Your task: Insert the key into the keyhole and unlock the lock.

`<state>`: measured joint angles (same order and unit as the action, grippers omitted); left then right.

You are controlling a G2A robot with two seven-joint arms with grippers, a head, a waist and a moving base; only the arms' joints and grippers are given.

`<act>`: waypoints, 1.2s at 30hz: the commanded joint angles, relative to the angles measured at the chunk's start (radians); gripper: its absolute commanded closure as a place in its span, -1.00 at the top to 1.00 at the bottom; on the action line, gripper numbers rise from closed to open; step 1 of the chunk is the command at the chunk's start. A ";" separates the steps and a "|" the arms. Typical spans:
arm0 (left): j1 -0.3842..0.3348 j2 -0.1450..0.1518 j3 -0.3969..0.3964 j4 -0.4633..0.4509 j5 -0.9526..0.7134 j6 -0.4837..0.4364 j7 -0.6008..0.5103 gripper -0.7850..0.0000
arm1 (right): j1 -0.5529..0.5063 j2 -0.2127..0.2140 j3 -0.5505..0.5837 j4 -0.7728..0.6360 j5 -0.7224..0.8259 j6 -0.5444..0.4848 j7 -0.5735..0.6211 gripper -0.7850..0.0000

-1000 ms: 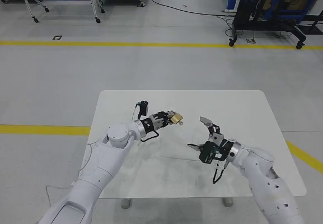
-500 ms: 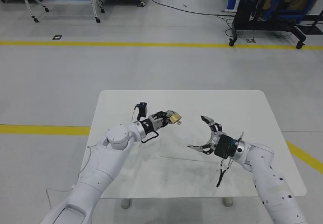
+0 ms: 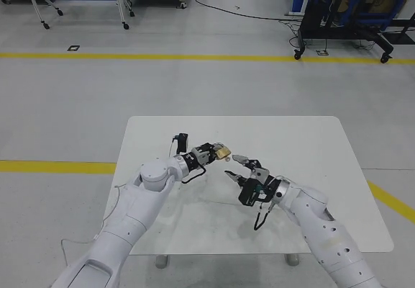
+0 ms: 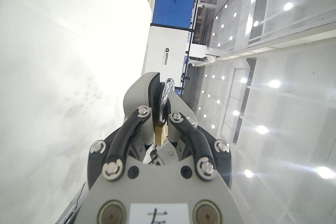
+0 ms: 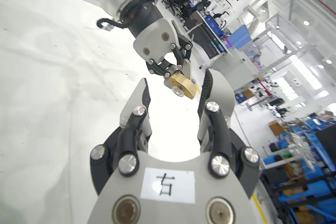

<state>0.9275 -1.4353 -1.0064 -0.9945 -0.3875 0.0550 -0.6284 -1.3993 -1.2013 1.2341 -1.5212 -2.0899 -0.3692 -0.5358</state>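
A small brass padlock (image 3: 224, 152) is held above the white table (image 3: 304, 137) by my left gripper (image 3: 217, 151), which is shut on it. In the left wrist view the brass body (image 4: 160, 134) and silver shackle (image 4: 167, 92) sit between the pads of the left gripper (image 4: 162, 89). My right gripper (image 3: 234, 166) is open and holds nothing, just right of the padlock. In the right wrist view the padlock (image 5: 183, 87) hangs from the left gripper (image 5: 176, 68), its silver keyhole end facing my right gripper (image 5: 176, 78), close in front of the spread fingers.
The table surface (image 5: 52, 57) around both arms is bare white. A black cable loop (image 3: 262, 218) hangs from the right wrist. Yellow floor lines (image 3: 193, 56) and wheeled racks (image 3: 344, 29) lie far behind the table.
My right arm has swung left across the table, bringing its open gripper up close to the padlock. The left arm and the padlock have barely moved.
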 commanded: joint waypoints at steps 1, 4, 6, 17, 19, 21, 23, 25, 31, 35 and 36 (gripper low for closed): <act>-0.004 -0.002 0.003 0.007 0.000 0.005 -0.001 -1.00 | -0.004 0.000 -0.012 -0.006 -0.027 0.043 0.020 -0.21; -0.008 -0.003 0.005 0.013 0.000 0.008 -0.003 -1.00 | -0.009 -0.001 -0.028 -0.015 -0.066 0.079 0.065 -0.17; -0.010 -0.004 0.007 0.016 0.002 0.009 -0.005 -1.00 | -0.008 -0.001 -0.040 -0.015 -0.086 0.083 0.089 -0.13; -0.014 -0.005 0.011 0.021 0.018 0.011 -0.012 -1.00 | 0.000 -0.003 -0.064 -0.010 -0.110 0.130 0.176 -0.20; -0.014 -0.006 0.011 0.021 0.020 0.011 -0.013 -1.00 | 0.002 -0.004 -0.069 -0.009 -0.111 0.135 0.186 -0.28; -0.013 -0.006 0.012 0.020 0.022 0.010 -0.014 -1.00 | 0.004 -0.004 -0.075 -0.007 -0.108 0.133 0.188 -0.61; -0.013 -0.006 0.011 0.020 0.023 0.010 -0.015 -1.00 | 0.007 -0.004 -0.076 -0.003 -0.100 0.133 0.189 -1.00; -0.013 -0.006 0.011 0.019 0.024 0.009 -0.017 -1.00 | 0.009 -0.005 -0.079 0.000 -0.091 0.131 0.189 -1.00; -0.011 -0.006 0.009 0.016 0.025 0.005 -0.021 -1.00 | 0.013 -0.007 -0.083 0.004 -0.079 0.155 0.211 -0.95; -0.009 -0.006 0.008 0.012 0.031 -0.001 -0.024 -1.00 | 0.014 -0.007 -0.082 0.010 -0.057 0.155 0.212 -0.96; -0.009 -0.006 0.008 0.011 0.031 -0.003 -0.026 -1.00 | 0.015 -0.007 -0.082 0.011 -0.050 0.155 0.211 -1.00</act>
<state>0.9181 -1.4411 -0.9980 -0.9828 -0.3571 0.0541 -0.6529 -1.3848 -1.2084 1.1512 -1.5111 -2.1486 -0.2149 -0.3241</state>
